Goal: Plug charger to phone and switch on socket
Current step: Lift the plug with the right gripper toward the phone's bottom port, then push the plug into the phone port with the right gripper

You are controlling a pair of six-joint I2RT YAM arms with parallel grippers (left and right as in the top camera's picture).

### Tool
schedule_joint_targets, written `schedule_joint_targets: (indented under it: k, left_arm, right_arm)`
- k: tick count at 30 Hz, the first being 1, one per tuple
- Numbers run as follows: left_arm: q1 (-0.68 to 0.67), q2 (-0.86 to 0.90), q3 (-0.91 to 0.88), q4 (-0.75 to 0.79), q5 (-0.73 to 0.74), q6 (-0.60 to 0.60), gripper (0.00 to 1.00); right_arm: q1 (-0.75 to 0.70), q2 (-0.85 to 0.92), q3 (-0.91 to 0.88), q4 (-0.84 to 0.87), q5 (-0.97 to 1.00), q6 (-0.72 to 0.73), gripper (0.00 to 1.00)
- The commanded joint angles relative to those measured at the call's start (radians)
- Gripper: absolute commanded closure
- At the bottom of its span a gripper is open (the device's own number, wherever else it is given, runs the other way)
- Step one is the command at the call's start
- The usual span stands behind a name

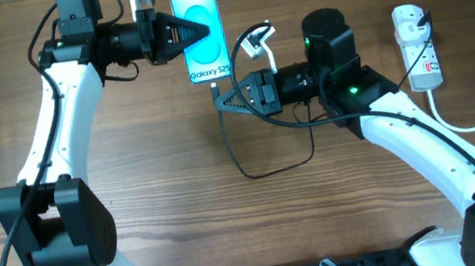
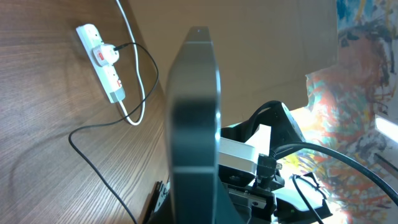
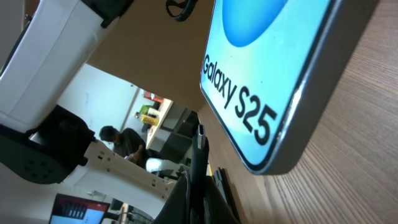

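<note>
Left fingers [image 1: 191, 34] pinch the stiff, slick phone [image 1: 203, 11] by its side edge. Right fingers [image 1: 234, 97] pinch the light charger [image 3: 198, 155] plug, its limp cable trailing behind.

Work surface: wood-grain table [image 1: 185, 226], evenly lit. Far side: plain brown panel [image 2: 267, 37], with a multicoloured painted sheet [image 2: 360, 81] to its right. Room beyond: white wall [image 3: 102, 93], seated person [image 3: 121, 142], lit monitor [image 3: 74, 210] lower left.
</note>
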Motion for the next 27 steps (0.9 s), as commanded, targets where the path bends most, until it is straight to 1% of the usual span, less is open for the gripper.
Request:
schedule_joint_targets:
  k: [1,5,23,27]
  left_arm:
    - [-0.001,-0.023,0.012,0.013,0.028,-0.031,0.96]
    - [0.000,-0.023,0.012,0.040,0.029,-0.093,0.96]
    - [0.000,-0.023,0.012,0.046,0.032,-0.092,0.96]
    - [0.000,-0.023,0.012,0.061,0.032,-0.092,0.96]
  right_arm:
    - [0.000,0.014,0.007,0.006,-0.024,0.023,0.96]
    - [0.000,0.016,0.005,0.011,-0.024,0.029,0.96]
    - [-0.023,0.023,0.003,0.050,-0.017,0.051,0.96]
    - [-0.023,0.035,-0.007,0.051,-0.058,0.051,0.96]
